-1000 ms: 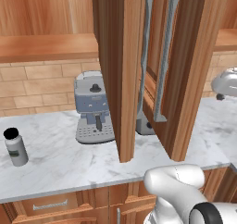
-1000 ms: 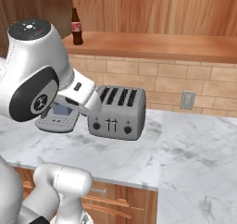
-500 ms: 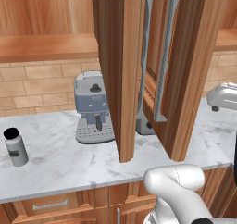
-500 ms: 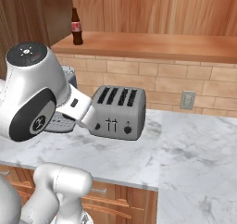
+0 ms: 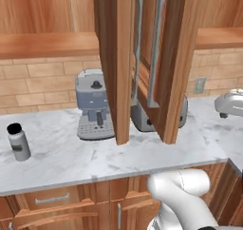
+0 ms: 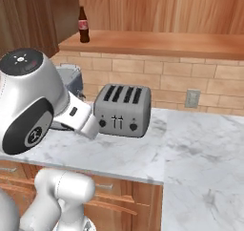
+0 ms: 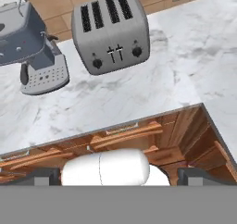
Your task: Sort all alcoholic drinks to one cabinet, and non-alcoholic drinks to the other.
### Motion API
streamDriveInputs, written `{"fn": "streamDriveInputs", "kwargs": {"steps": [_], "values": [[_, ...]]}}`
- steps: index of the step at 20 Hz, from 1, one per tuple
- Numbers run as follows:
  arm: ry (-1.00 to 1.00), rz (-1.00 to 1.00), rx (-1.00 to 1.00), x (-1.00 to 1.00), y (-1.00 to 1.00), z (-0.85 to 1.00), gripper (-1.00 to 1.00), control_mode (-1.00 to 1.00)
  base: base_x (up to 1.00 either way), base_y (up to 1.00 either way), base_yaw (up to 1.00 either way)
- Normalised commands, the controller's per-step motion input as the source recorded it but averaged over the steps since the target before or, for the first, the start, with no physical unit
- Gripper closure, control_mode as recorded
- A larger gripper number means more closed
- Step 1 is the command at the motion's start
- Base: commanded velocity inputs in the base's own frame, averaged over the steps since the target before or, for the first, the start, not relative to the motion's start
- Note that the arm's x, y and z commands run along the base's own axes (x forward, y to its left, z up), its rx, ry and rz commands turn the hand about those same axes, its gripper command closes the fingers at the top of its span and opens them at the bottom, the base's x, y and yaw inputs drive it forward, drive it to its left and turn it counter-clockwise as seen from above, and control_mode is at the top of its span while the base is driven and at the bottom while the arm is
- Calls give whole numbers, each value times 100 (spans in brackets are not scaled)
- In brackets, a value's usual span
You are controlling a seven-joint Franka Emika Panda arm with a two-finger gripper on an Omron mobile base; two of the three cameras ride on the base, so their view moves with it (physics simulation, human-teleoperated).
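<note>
1. The arm had swung further left and lower across the right base view over the last second, off the toaster.
2. The gripper's jaws stood wide apart, holding nothing.
3. The cola bottle stayed on the wooden ledge, so sorting looked barely begun.
4. Cabinet doors hung open.

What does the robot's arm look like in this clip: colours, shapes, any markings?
The arm is glossy white, built of thick rounded links. One bulbous joint has a dark grey round side cap and a dark top disc with small red dots. A squarer white link with a small dark slot reaches toward the toaster. The hand's finger tips are small, dark grey and blocky. No cables show.
</note>
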Motion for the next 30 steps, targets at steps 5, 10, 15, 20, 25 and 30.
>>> {"fn": "streamDriveInputs", "kwargs": {"steps": [5,10,15,20,25,30], "values": [[0,0,0,0,0,0,-100,100,-100,-3,-1],[0,0,0,0,0,0,-100,100,-64,2,0],[0,0,0,0,0,0,-100,100,-45,51,0],[0,0,0,0,0,0,-100,100,-23,97,0],[0,0,0,0,0,0,-100,100,-13,100,0],[0,0,0,0,0,0,-100,100,-9,100,0]]}}
